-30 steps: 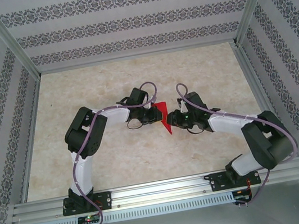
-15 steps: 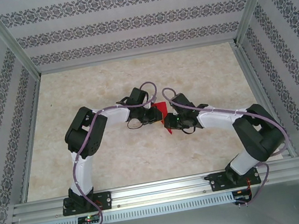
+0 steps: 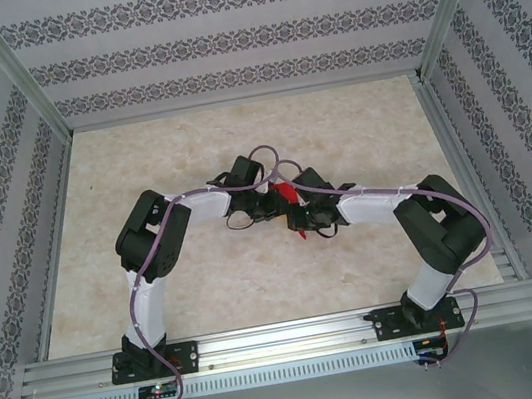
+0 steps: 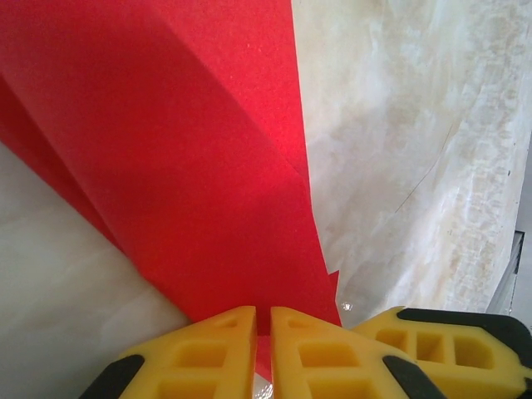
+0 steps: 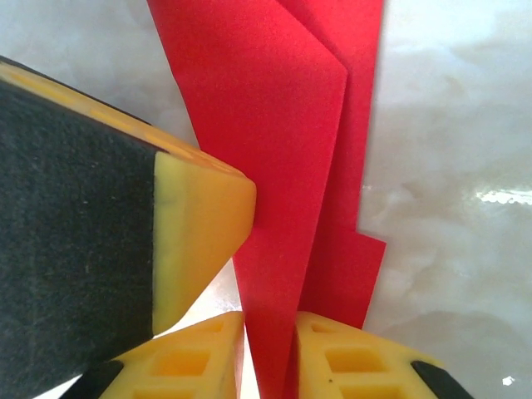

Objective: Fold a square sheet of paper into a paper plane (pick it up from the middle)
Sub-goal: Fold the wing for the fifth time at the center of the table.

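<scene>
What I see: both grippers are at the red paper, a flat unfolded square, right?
Not unfolded. The left gripper pinches the red paper and the right gripper is still closing on it, but it is folded into overlapping creased layers, as the right wrist view shows.

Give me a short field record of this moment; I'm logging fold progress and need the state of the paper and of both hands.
paper: folded red paper, creased into overlapping layers, narrow
location: between the two hands, over the middle of the table
left hand: shut on one end of the paper
right hand: one finger on each side of the paper, closing on it
arms: both reaching inward, wrists meeting at the paper
fold status: partly folded, no longer a flat square
</scene>
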Robot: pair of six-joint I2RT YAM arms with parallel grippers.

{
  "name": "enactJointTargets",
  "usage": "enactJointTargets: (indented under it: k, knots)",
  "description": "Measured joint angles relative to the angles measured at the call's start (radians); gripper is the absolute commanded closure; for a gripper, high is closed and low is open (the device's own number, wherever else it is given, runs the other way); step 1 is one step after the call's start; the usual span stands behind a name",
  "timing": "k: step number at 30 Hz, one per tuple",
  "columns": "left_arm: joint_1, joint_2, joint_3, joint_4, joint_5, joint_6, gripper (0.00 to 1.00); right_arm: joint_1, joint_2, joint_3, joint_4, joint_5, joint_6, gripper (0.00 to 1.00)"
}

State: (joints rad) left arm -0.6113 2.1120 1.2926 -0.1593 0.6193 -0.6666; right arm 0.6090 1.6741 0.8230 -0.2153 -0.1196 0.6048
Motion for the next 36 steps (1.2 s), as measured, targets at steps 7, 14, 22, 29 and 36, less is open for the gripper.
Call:
enactJointTargets:
  k: [7, 14, 22, 29, 36]
  knots:
    - [0.009, -0.042, -0.025, 0.000, -0.012, -0.027, 0.84, 0.000, 0.005, -0.005, 0.037, 0.011, -0.022, 0.95]
    - [0.051, -0.141, -0.082, 0.020, -0.026, -0.050, 0.83, -0.024, -0.003, -0.085, 0.192, -0.074, -0.031, 1.00]
    - [0.066, -0.171, -0.175, 0.112, -0.026, -0.070, 0.83, -0.095, -0.009, -0.198, 0.420, -0.275, -0.003, 1.00]
    - [0.066, -0.194, -0.246, 0.196, -0.017, -0.076, 0.83, -0.125, -0.008, -0.233, 0.562, -0.412, 0.023, 1.00]
    - [0.066, -0.195, -0.259, 0.275, 0.008, -0.077, 0.83, -0.147, 0.044, -0.248, 0.636, -0.460, 0.078, 1.00]
